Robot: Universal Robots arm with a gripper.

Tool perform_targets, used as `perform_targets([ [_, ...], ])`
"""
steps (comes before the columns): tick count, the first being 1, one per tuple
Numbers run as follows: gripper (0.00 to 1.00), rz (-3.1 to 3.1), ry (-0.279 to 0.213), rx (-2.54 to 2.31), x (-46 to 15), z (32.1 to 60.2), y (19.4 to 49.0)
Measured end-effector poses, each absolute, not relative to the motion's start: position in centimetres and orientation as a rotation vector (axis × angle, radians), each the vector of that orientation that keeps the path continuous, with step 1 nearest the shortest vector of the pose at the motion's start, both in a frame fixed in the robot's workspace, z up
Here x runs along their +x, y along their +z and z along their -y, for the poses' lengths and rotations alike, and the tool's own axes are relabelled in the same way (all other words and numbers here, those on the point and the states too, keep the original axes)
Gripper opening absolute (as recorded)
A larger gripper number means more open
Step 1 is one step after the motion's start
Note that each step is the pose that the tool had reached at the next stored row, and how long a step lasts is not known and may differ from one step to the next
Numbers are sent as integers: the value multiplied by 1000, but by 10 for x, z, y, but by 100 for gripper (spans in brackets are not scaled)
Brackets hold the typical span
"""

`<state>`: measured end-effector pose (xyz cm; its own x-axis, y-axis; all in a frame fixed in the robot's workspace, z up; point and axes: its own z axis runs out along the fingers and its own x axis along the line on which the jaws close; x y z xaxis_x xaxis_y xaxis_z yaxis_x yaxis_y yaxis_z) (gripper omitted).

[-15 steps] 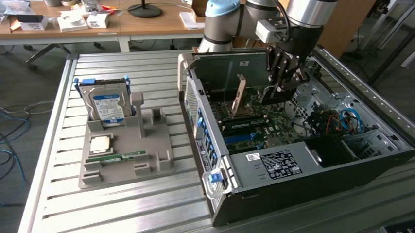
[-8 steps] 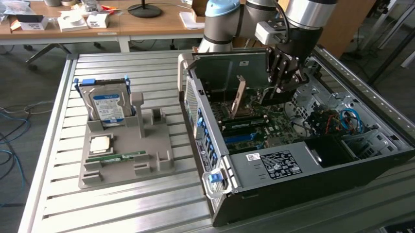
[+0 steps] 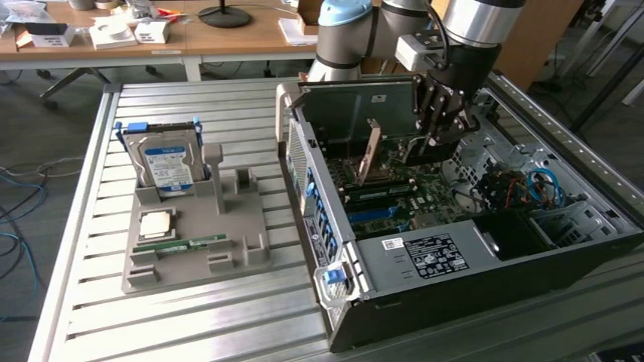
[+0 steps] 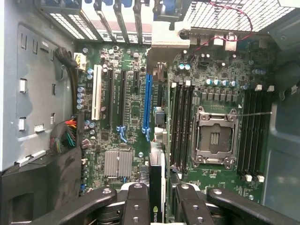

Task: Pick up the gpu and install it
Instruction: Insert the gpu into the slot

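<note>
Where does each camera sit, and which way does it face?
Exterior view: high off the table, looking down at the open computer case; the arm and gripper show.
Wrist view: on the wrist, looking down onto the motherboard; the gripper shows, shut on the gpu.
Shared: both see the motherboard and gripper.

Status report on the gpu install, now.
Gripper shut on gpu. Held edge-down over motherboard, not seated. Blue slot unoccupied, nothing blocking.

gpu (image 4: 157, 185) seen edge-on, clamped in gripper (image 4: 158, 194), held over motherboard (image 4: 98, 145), roughly lined up with blue slot (image 4: 148, 103), not seated.
</note>
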<state>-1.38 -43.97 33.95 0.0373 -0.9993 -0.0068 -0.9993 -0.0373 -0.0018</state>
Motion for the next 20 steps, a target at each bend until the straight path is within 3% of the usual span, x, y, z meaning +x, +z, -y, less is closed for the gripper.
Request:
perform_targets([
  [20, 26, -2175, 5, -2258, -14, 440, 328],
])
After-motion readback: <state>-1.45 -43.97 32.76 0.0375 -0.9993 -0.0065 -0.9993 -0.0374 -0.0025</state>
